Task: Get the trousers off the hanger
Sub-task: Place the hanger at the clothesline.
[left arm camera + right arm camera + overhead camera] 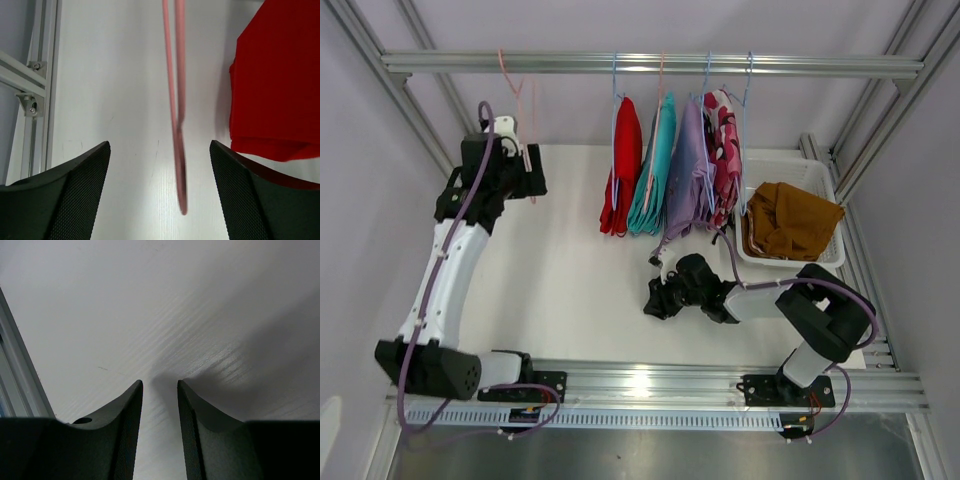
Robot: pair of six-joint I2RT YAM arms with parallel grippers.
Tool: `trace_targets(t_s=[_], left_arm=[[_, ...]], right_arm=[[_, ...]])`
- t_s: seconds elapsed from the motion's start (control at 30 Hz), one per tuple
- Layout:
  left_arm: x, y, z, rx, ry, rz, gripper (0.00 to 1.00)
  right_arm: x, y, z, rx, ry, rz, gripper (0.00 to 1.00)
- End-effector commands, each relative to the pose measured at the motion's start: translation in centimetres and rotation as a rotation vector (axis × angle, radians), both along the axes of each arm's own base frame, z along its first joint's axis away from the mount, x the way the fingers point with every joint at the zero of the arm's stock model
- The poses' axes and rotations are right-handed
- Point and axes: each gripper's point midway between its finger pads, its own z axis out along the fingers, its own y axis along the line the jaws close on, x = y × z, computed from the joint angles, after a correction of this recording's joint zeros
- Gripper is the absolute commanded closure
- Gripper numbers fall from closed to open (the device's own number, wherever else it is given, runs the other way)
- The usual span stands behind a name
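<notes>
Just beside the red trousers (275,90), left tool (159,145) gapes around pink hanger (179,165); right tool (160,382) slightly parted.

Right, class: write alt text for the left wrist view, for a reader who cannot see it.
A bare pink hanger hangs between the wide-open fingers of the left tool, touching neither. Red trousers fill the upper right; behind lies a white table, with aluminium frame at the left.
</notes>
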Motion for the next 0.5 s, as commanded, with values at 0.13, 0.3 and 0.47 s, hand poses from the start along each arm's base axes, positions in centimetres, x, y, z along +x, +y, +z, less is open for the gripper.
trace_targets(t_s=[0.13, 0.3, 0.47], left_arm=[[-6.7, -0.8, 5.0, 0.001, -0.147, -0.001, 0.1], [-10.4, -2.8, 8.4, -0.054, -0.301, -0.097, 0.04], [-13.5, -8.1, 11.1, -0.232, -0.4, -0.391, 0.01]], right_arm=[[-0.3, 0.0, -1.0, -0.005, 0.052, 0.012, 0.6], [-0.8, 0.2, -2.3, -0.026, 0.106, 0.026, 0.6], [-0.6, 1.0, -3.2, -0.035, 0.165, 0.029, 0.59]])
